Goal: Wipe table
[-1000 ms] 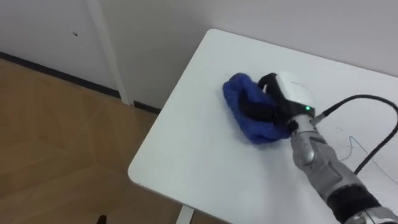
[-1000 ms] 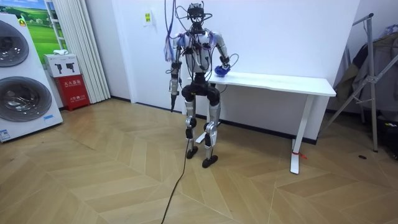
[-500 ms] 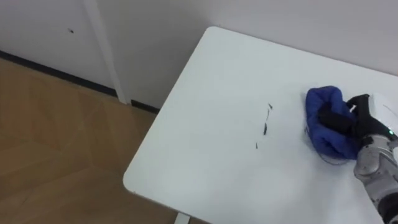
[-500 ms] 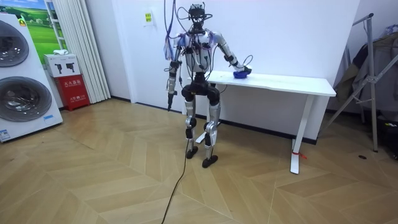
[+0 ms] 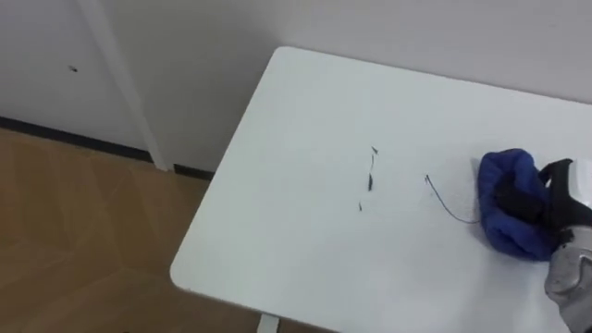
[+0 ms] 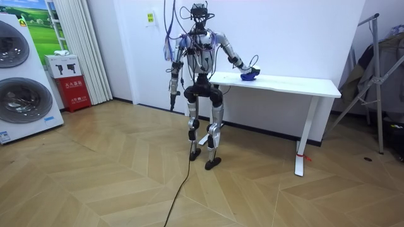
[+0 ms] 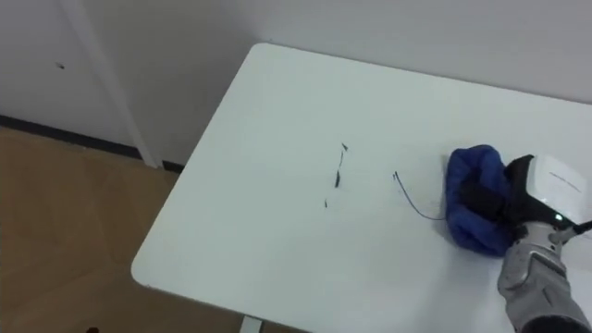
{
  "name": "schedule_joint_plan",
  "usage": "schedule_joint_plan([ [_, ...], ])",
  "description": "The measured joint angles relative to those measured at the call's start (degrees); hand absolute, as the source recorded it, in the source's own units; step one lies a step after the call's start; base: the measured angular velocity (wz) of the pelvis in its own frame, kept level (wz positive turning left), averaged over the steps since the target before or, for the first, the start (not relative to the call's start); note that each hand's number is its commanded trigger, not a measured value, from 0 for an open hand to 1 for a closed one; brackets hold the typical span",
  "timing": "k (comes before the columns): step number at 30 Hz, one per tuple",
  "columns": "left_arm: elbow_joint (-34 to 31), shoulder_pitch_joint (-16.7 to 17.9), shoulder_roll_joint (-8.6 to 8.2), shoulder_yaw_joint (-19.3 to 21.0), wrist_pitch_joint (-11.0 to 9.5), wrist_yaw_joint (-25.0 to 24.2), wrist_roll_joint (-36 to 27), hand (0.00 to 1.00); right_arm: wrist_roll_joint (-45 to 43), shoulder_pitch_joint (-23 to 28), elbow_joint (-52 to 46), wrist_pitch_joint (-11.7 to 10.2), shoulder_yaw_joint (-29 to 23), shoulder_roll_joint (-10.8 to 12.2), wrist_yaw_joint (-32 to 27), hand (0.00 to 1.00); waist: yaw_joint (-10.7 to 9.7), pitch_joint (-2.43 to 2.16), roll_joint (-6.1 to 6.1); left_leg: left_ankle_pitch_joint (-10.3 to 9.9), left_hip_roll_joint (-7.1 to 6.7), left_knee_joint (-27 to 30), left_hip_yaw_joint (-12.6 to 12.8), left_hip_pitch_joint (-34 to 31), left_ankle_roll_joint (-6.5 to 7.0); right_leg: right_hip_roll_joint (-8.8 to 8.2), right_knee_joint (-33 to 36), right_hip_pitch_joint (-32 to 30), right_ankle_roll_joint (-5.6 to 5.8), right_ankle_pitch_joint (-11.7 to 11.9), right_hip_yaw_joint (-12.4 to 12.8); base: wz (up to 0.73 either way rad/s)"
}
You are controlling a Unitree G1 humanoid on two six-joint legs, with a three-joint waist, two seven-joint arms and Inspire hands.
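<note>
Fingers [image 7: 478, 198] of the robot's right hand [image 7: 546, 188] curl into a blue cloth [image 7: 470, 222] on the white table [image 7: 268, 231], near dark marks [image 7: 339, 172]; its left hand [image 6: 171, 96] hangs at its side.

The right hand [image 5: 561, 198] grips a blue cloth [image 5: 505, 181] on the white table [image 5: 296, 245], near dark marks [image 5: 371, 175].

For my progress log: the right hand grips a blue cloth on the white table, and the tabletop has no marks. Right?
Not quite: the table has dark marks, left of the cloth, as the right eye view shows. The rest holds: the right hand grips the blue cloth on the white table.
</note>
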Motion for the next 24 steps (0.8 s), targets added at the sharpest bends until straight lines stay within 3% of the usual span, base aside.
schedule_joint_plan([
  [1,0.1,-0.8,-0.23,-1.1,0.1,0.4,0.0,0.00,-1.2,-0.1,-3.0,2.0,1.7,1.4,0.1,1.00,0.1,0.00,0.02,0.0,0.11,0.0,0.0,-0.1,-0.01,0.09,0.1,-0.2,-0.01,0.0,0.0,-0.14],
  [2,0.2,-1.0,-0.26,-1.9,0.1,0.5,-0.1,0.00,-1.3,-0.4,-4.3,2.6,3.1,2.3,0.2,1.00,0.4,0.03,0.05,0.0,0.23,0.0,0.2,0.0,-0.03,0.17,0.1,-0.2,-0.04,0.0,0.2,-0.17],
  [6,1.4,-3.2,-1.28,-4.5,0.9,1.0,0.0,0.00,-3.6,-4.6,-10.7,6.4,13.9,10.4,4.4,1.00,4.7,0.25,-0.48,0.2,0.99,-0.5,1.5,0.6,-0.44,0.74,0.1,-0.6,-0.56,0.3,1.1,-0.16],
  [10,2.4,-5.3,-1.61,-6.3,1.0,1.9,0.1,0.00,-6.2,-12.1,-11.8,6.1,22.4,17.7,9.6,1.00,10.1,0.93,-1.20,0.3,1.52,-0.2,0.9,-0.5,-0.63,0.87,-0.1,-1.9,-1.11,0.4,-0.2,0.09],
  [12,2.8,-5.1,-1.60,-6.4,1.3,2.1,0.1,0.00,-6.7,-14.7,-11.8,5.8,23.9,19.5,11.0,1.00,12.0,0.98,-1.24,0.3,1.37,0.2,0.1,-1.2,-0.63,0.78,-0.1,-2.0,-1.13,0.4,-1.7,0.29],
  [17,3.7,-3.6,-1.59,-6.7,3.2,2.6,0.5,0.00,-6.2,-15.7,-10.2,4.8,24.7,20.0,13.1,1.00,13.8,1.12,-1.09,0.2,0.53,0.1,-2.2,-1.7,-0.37,0.37,-0.2,-1.2,-1.07,0.4,-3.2,0.34],
  [20,3.7,-2.9,-1.70,-6.5,4.0,2.6,1.4,0.00,-4.4,-14.9,-9.3,2.8,23.8,19.2,12.5,1.00,12.8,1.13,-1.14,0.0,0.11,0.1,-2.5,-2.0,-0.11,0.00,-0.2,-1.1,-0.68,0.2,-4.1,0.11],
  [24,3.1,-3.2,-1.70,-5.1,4.2,2.7,1.3,0.00,-2.6,-10.6,-8.2,-0.8,19.6,18.6,8.6,1.00,10.4,1.38,-0.64,-0.1,-0.47,0.1,-3.0,-1.3,0.07,-0.44,-0.2,-0.5,-0.40,0.0,-3.1,0.07],
])
